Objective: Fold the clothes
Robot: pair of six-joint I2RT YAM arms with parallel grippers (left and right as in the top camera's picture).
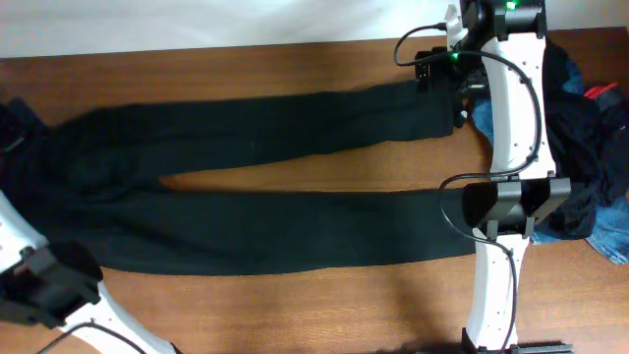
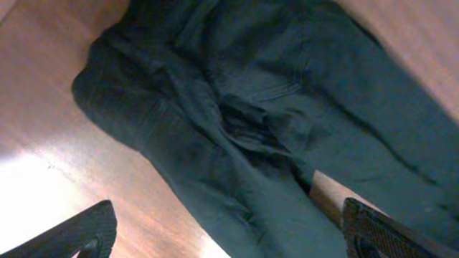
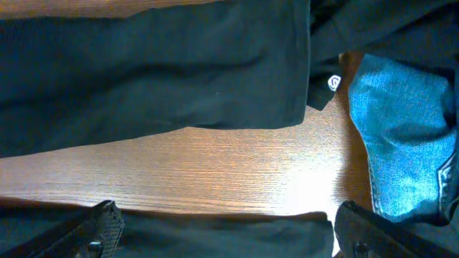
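Overhead: black trousers (image 1: 265,197) flat, legs spread along bench (image 1: 295,305); remaining clothes (image 1: 590,147) heaped at right end. Left jaws, right jaws: wide open, empty. Risk: right jaws snagging neighbouring denim (image 3: 401,143) with hem; single-layer pinch skews fold.

Long black fabric trousers (image 1: 246,197) lie flat and unfolded across the brown wooden table (image 1: 295,305), waist at the left, legs parted in a narrow V, hems at the right. Just beside the hems sits a crumpled heap of dark garments (image 1: 590,157), with blue denim jeans (image 1: 614,241) and a small red piece (image 1: 601,91) showing.
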